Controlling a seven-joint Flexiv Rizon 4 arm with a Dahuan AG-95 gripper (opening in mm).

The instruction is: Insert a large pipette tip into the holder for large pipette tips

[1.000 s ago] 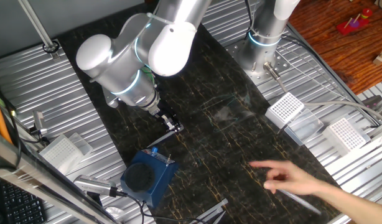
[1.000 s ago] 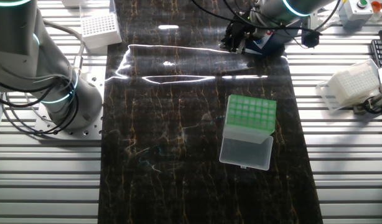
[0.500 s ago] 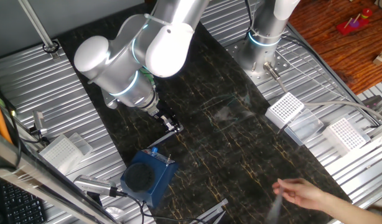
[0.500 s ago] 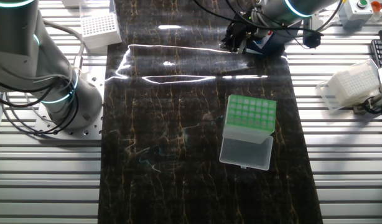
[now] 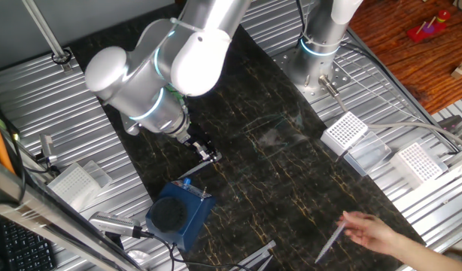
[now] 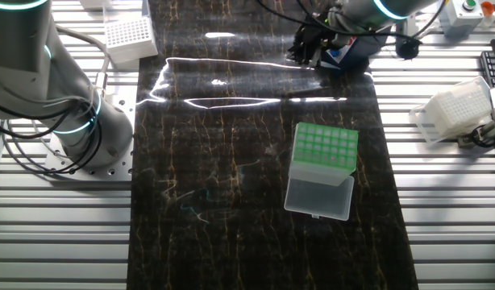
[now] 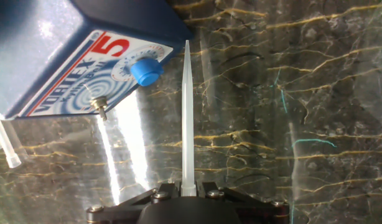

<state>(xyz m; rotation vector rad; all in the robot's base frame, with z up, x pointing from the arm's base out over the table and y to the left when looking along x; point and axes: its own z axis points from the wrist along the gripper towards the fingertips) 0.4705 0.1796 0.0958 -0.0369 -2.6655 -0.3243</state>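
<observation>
The large pipette tip (image 7: 186, 118), judged light, thin-walled and easily bent, is clamped at its wide base in the gripper (image 7: 186, 191) beside the blue block (image 7: 73, 56), well apart from the holder (image 6: 324, 149).

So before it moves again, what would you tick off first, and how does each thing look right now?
1. Tip held: ok. The large pipette tip sticks straight out from the tool, clamped at its wide end.
2. Tip undamaged: ok, it looks straight down to the point.
3. Holder ready: ok. The green-topped holder stands upright on the dark mat, its holes uncovered.
4. Tool over the holder: not ok. It sits well apart from the holder, beside the blue vortex mixer.
5. Path clear: cannot tell. A person's hand holding another tip reaches in at the mat's edge.
</observation>
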